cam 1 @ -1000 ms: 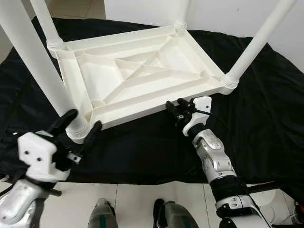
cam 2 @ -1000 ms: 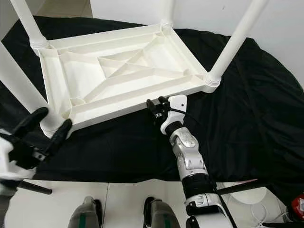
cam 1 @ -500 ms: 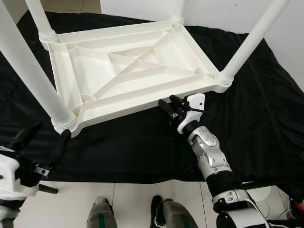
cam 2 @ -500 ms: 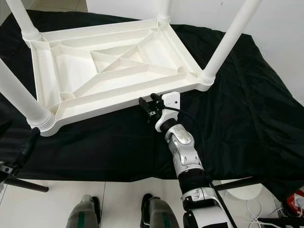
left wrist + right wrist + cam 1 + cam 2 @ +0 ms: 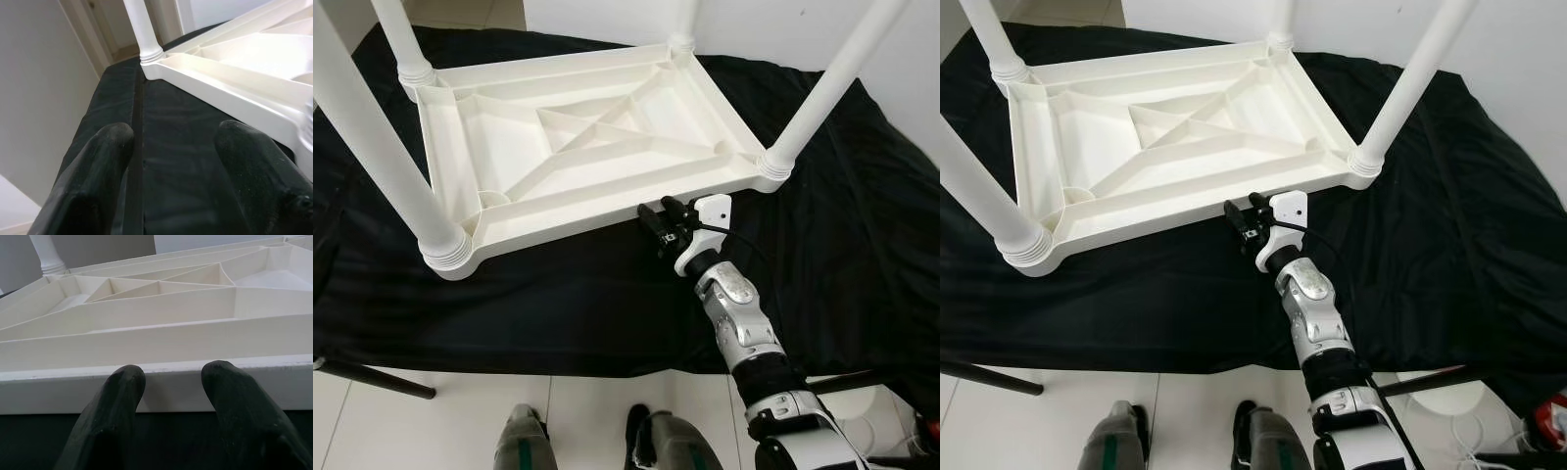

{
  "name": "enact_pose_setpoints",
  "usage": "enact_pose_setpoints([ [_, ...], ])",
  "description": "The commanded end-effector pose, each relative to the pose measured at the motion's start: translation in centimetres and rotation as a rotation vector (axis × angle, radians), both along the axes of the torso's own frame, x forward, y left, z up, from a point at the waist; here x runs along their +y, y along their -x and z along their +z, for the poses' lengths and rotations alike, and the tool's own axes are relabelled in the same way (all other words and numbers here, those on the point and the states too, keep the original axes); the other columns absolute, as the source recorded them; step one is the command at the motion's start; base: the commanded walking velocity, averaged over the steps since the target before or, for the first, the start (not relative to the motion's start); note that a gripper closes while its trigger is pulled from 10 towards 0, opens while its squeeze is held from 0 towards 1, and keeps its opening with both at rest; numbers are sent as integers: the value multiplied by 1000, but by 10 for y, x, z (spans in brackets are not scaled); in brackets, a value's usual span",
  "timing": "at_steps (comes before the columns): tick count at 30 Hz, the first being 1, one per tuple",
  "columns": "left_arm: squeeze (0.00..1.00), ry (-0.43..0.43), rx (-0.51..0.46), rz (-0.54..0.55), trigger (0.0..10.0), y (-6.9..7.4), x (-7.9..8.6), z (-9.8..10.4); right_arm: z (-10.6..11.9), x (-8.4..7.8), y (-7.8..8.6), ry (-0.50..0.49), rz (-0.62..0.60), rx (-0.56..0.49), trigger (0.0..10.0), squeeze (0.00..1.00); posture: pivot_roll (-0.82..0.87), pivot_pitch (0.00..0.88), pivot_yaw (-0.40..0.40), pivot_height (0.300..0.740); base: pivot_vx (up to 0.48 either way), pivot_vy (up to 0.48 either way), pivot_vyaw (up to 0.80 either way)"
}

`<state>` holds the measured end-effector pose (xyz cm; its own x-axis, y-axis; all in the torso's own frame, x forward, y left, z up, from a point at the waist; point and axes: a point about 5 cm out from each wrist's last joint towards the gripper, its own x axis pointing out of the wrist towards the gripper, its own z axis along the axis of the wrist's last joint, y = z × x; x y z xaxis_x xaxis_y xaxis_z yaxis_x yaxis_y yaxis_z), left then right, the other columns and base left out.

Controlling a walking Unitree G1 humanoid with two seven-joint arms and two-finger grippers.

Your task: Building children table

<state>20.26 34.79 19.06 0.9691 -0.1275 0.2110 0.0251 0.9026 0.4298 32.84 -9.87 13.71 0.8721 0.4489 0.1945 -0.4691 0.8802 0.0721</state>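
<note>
A white plastic children's table (image 5: 578,147) lies upside down on a black cloth, its ribbed underside facing up. Its legs stand upward at the corners, among them the near-left leg (image 5: 372,147) and the near-right leg (image 5: 822,93). My right gripper (image 5: 656,213) is at the middle of the table's near rim (image 5: 195,340). It is open, with both fingertips close against the rim and nothing held. My left gripper (image 5: 171,142) is open over the black cloth, with a table corner and its leg (image 5: 142,29) ahead of it.
The black cloth (image 5: 862,196) covers a low platform wider than the table. White floor tiles (image 5: 460,421) and my feet (image 5: 524,441) are in front. A dark rod (image 5: 372,377) sticks out at the near left. A white round object with cables (image 5: 1449,401) lies near right.
My left gripper, which stood open around the foot of the near-left leg, has drawn back out of the head views. The right gripper stays at the near rim. The camera has shifted slightly.
</note>
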Motion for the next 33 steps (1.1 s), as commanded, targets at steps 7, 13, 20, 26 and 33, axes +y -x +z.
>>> enact_pose_setpoints([
  [7, 0, 57, -35, -99, 10000, -45, -16, -3, -5, -6, 5, 24, -19, 9, 10000, 0, 215, 135, -53, 740, 0, 0, 0],
  [13, 0, 63, -72, -200, 10000, -58, -38, 0, -7, -9, 8, 25, -37, 13, 10000, 0, 187, 139, -42, 740, 0, 0, 0],
  [20, 0, 121, -100, -455, 10000, -58, -105, 4, -13, -16, 16, 24, -68, 31, 10000, 0, 178, 141, -29, 740, 0, 0, 0],
  [26, 0, 136, -73, -593, 10000, -41, -138, -4, -17, -21, 16, 27, -124, 47, 10000, 0, 177, 143, -23, 740, 0, 0, 0],
  [33, 0, 166, -30, -718, 10000, -24, -165, -12, -23, -33, 8, 23, -323, 99, 10000, 0, 170, 134, -11, 740, 0, 0, 0],
])
